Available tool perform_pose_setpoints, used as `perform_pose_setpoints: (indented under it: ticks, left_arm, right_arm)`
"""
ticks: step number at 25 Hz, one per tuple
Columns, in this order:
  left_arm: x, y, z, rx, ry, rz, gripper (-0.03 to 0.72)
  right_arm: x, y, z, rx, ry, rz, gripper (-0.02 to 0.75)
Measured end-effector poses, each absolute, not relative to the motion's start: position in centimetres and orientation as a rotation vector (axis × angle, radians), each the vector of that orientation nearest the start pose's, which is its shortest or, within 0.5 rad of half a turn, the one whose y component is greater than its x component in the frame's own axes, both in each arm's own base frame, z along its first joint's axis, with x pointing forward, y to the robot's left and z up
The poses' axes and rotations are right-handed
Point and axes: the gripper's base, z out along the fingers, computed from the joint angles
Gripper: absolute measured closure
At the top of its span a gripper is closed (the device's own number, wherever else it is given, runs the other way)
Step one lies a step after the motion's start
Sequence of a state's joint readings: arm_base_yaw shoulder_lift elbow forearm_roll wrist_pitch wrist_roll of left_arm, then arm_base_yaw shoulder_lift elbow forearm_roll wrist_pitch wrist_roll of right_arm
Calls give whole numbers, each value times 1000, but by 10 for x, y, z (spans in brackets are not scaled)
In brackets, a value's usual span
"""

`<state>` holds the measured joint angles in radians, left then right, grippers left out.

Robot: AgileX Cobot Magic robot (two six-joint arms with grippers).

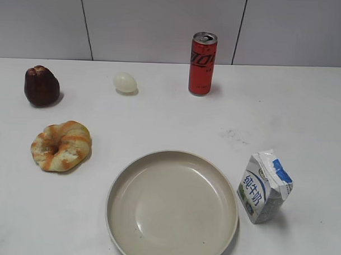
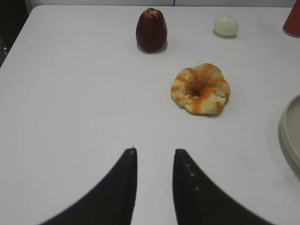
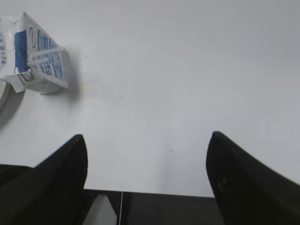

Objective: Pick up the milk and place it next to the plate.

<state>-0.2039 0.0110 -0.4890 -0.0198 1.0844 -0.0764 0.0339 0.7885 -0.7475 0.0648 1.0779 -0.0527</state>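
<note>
milk (image 1: pixel 264 187) right of plate (image 1: pixel 172 208) | can (image 1: pixel 202 63) behind | bread (image 1: pixel 61 145) left

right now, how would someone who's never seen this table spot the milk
Find the large round beige plate at the table's front. Just right of its rim stands a small white gable-top milk carton. Its blue Chinese characters and torn blue top patch distinguish it from the tall red can behind.

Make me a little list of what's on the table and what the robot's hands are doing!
milk: carton upright, right of the plate, nothing holding it
plate: beige dish, nothing on it
bread: ring-shaped, left of the plate
can: red, at the back
egg: pale, at the back
dark red fruit: far left
left gripper: slightly open, holding nothing
right gripper: wide open, holding nothing
</note>
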Motion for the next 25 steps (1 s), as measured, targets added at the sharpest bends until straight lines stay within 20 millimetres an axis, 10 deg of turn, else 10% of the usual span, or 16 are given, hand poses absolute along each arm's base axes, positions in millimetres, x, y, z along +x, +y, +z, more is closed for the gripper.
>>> perform_pose_setpoints:
  ticks: [12,25]
  left_arm:
    - [-3,-1,272,134,2091,-194,479]
    - [-3,-1,272,135,2091,-195,479]
  right_arm:
    - [24,6,263,-134,2118,39,146]
    - [8,5,263,-134,2003,29,146]
